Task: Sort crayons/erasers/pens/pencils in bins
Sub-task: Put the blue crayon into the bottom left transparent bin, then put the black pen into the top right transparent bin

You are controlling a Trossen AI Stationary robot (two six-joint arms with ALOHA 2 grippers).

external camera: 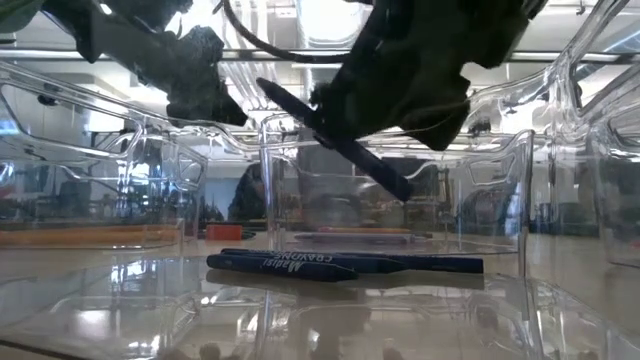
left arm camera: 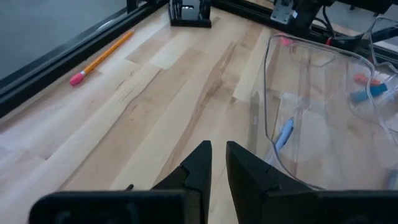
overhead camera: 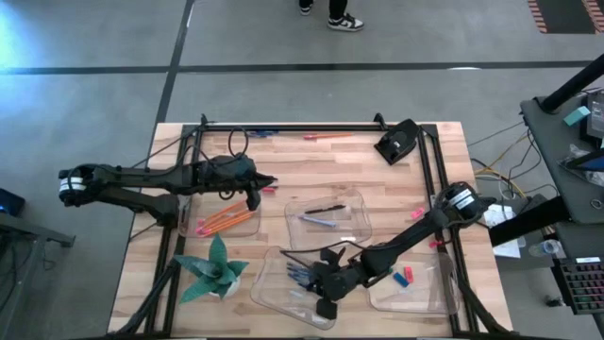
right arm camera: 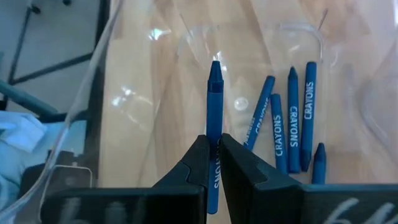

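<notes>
My right gripper (overhead camera: 321, 280) hangs over the near-left bin (overhead camera: 274, 297) and is shut on a blue crayon (right arm camera: 215, 93). Several more blue crayons (right arm camera: 292, 118) lie flat on that bin's floor; the low view shows more than one of these loose crayons (external camera: 340, 265). My left gripper (overhead camera: 254, 196) hovers at the far edge of the bin holding orange pencils (overhead camera: 225, 220). Its fingers (left arm camera: 202, 165) are almost together, with nothing between them. One pencil (left arm camera: 102, 59) lies on the bare table near the far edge. A pen (overhead camera: 321, 220) rests in the middle bin. Erasers (overhead camera: 404, 279) sit in the right bin. My right gripper pinches the crayon's wrapped rear part (right arm camera: 214, 127) between its two fingers. The fingers slant downward and cross the crayon, whose pointed tip (right arm camera: 216, 67) sticks out ahead of them. The held crayon (external camera: 335, 140) is tilted tip-up, clear above the bin floor.
A green folded-paper plant (overhead camera: 215, 269) stands at the near left. A black block (overhead camera: 396, 142) sits at the far right, inside the black frame rails (overhead camera: 283, 126). Small pink bits (overhead camera: 417, 213) lie loose on the wood between the bins.
</notes>
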